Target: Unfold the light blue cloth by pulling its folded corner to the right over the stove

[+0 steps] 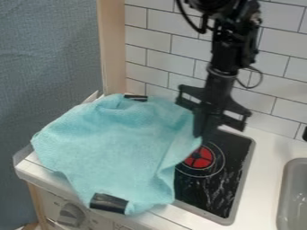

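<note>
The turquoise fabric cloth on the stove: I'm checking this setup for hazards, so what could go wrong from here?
The turquoise fabric cloth drapes past the white counter's front edge, so its weight might pull it off.

The black two-finger pincer is right at the cloth's right side; a sideways move could snag or drag it.

The cloth overlaps the ring around the round red burner, which would be a scorch risk if the burner were hot.

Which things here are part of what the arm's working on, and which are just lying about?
Part of the work, apparently:
- turquoise cloth, partly covering the cooktop
- black tool, at the cloth's right edge

Just about:
- cooktop, red burner
- stove knob
- gray sink
</note>
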Tool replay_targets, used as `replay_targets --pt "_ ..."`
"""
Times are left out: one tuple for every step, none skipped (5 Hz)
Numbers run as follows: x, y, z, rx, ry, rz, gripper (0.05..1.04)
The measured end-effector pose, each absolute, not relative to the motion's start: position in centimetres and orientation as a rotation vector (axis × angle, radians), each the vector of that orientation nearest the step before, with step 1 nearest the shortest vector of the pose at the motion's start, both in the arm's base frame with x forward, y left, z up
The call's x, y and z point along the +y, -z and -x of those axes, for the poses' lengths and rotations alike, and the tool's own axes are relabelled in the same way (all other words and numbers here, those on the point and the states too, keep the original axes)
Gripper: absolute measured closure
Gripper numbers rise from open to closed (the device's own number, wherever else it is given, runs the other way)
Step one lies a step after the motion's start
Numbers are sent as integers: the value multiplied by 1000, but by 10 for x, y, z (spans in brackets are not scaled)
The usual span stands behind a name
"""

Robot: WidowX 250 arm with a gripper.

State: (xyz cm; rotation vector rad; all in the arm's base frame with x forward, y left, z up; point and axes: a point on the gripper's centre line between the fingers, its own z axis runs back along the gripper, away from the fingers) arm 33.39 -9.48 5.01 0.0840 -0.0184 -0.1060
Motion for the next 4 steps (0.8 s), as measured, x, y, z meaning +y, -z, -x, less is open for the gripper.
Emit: replay_targets --pt "-125 -50 -344 -15 123 -27 1033" --pt "-137 -40 -356 11 99 5 1033" --pt "-147 -21 -364 64 78 27 1033" --pt "-153 -7 -370 74 63 18 1033"
